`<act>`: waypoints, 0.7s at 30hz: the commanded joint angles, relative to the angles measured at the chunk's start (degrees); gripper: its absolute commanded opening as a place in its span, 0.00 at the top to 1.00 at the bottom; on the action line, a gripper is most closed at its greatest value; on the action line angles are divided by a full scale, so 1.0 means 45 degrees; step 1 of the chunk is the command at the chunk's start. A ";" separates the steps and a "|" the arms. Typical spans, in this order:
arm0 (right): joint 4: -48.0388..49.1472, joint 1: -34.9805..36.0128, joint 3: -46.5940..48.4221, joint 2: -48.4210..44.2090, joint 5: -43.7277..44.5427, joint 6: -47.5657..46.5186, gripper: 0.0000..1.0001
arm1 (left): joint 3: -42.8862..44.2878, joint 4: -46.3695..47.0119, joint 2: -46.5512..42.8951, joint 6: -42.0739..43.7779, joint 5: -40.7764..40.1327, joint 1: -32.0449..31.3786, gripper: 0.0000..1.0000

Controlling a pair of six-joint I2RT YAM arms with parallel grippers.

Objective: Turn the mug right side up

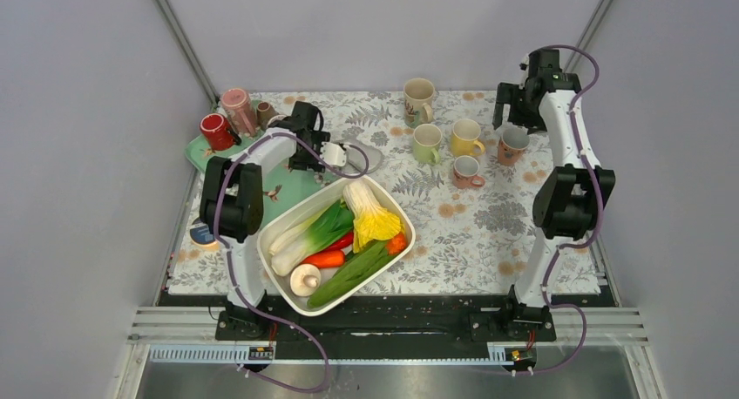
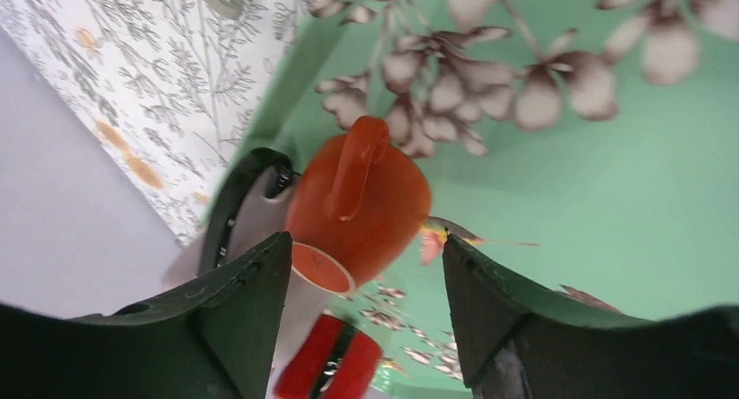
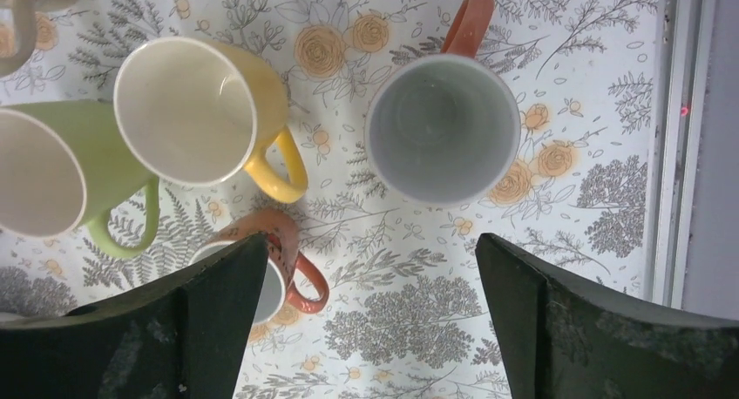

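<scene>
A small orange-brown mug (image 2: pixel 362 199) stands on the green tray (image 2: pixel 610 199), flat base (image 2: pixel 321 268) showing, handle toward my camera. It looks upside down. In the top view it is the small brown mug (image 1: pixel 266 113) at the tray's back. My left gripper (image 2: pixel 366 242) is open, its fingers either side of this mug and a little short of it, not touching; in the top view it (image 1: pixel 286 125) sits just right of the mug. My right gripper (image 3: pixel 373 242) is open and empty above the upright mugs at the back right (image 1: pixel 510 111).
A red mug (image 1: pixel 216 131) and a tall pink mug (image 1: pixel 238 110) share the tray. A white basin (image 1: pixel 410 233) of vegetables sits in the middle front. Upright mugs stand back right: beige (image 1: pixel 418 98), green (image 1: pixel 426 143), yellow (image 1: pixel 465 138), small orange (image 1: pixel 468 171), brown (image 3: pixel 443 129).
</scene>
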 commanded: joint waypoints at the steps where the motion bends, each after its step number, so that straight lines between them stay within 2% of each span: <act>1: 0.0817 -0.0008 -0.1405 -0.1453 -0.0488 0.0158 0.01 | 0.0968 0.0635 0.0792 0.0979 -0.0207 0.0041 0.33; 5: 0.1045 -0.0008 -0.2103 -0.1849 -0.0471 0.0059 0.01 | 0.1214 0.0161 0.1305 0.1044 -0.0280 -0.0005 0.33; 9: 0.1099 -0.0008 -0.2137 -0.1764 -0.0538 0.0043 0.01 | 0.1387 -0.0026 0.1526 0.0931 -0.0323 -0.0206 0.28; 11: 0.1124 -0.0008 -0.2131 -0.1679 -0.0583 0.0063 0.01 | 0.2073 -0.0875 0.1681 0.0458 0.0078 -0.0387 0.28; 15: 0.1250 -0.0008 -0.2435 -0.1668 -0.0657 0.0012 0.01 | 0.4228 -0.3224 0.2694 -0.0725 0.0346 -0.0459 0.40; 21: 0.1497 -0.0008 -0.2820 -0.1670 -0.0744 -0.0142 0.01 | 0.4271 -0.3412 0.3008 -0.0547 -0.0907 -0.0448 0.41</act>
